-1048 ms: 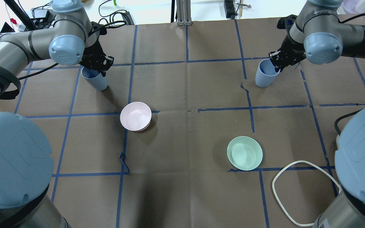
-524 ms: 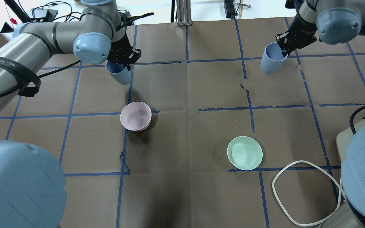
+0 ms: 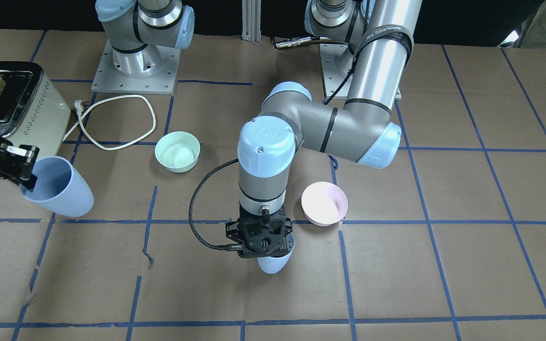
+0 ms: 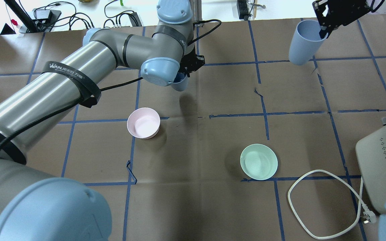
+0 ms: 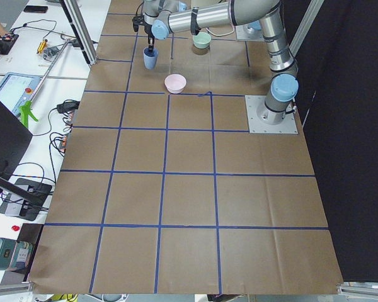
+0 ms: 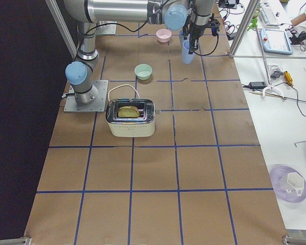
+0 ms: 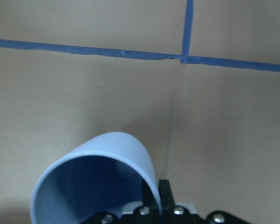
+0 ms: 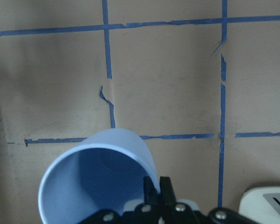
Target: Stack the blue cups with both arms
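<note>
My left gripper (image 4: 184, 72) is shut on the rim of one blue cup (image 4: 181, 85) and holds it upright above the far middle of the table. In the front view this gripper (image 3: 263, 246) hides most of its cup (image 3: 273, 265). The left wrist view shows the cup's open mouth (image 7: 98, 182) with one finger inside the rim. My right gripper (image 4: 321, 32) is shut on the rim of the other blue cup (image 4: 300, 45), held high and tilted at the far right. It also shows in the front view (image 3: 59, 189) and the right wrist view (image 8: 98, 177).
A pale pink bowl (image 4: 143, 123) sits left of centre, close to the left cup. A mint-green bowl (image 4: 258, 161) sits right of centre. A toaster (image 4: 380, 167) with its white cable (image 4: 313, 207) stands near the right edge.
My left arm has swung right, carrying its cup from the far left to the far middle. My right arm has lifted its cup higher and farther back.
</note>
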Robot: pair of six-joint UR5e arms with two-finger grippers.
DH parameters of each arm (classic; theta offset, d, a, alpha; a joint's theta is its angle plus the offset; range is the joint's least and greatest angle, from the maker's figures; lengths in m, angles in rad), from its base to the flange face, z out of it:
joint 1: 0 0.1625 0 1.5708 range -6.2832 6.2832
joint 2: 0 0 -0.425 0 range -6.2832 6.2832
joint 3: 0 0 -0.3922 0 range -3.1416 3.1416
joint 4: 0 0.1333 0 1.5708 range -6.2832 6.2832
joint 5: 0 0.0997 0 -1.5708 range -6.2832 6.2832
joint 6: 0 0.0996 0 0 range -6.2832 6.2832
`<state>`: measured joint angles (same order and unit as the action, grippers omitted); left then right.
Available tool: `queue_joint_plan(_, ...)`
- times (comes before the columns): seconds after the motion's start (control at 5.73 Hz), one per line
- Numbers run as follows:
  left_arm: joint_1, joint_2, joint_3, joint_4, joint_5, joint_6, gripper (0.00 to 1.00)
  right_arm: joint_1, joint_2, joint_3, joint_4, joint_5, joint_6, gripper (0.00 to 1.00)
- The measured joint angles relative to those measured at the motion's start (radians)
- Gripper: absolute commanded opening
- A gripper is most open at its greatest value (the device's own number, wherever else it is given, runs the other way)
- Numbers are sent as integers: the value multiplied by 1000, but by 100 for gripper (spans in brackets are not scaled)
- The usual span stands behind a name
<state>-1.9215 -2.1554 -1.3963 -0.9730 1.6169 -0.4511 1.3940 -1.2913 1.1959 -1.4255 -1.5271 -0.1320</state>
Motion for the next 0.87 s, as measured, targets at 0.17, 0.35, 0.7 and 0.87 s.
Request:
queue_joint_plan(0.17, -36, -18, 1, 41, 4, -45, 33, 0, -12, -1, 28, 4, 16, 9)
queue_joint_plan(0.35, -50, -25, -4, 53, 7, -59, 98, 0, -15, 5, 35, 5, 22, 9)
queue_joint_plan(0.7, -53, -17, -9, 48, 5, -60, 99, 0, -16, 24, 32, 5, 24, 9)
queue_joint_plan(0.87, -51, 10, 0, 10, 2, -59, 99, 0, -16, 25, 31, 3, 25, 9)
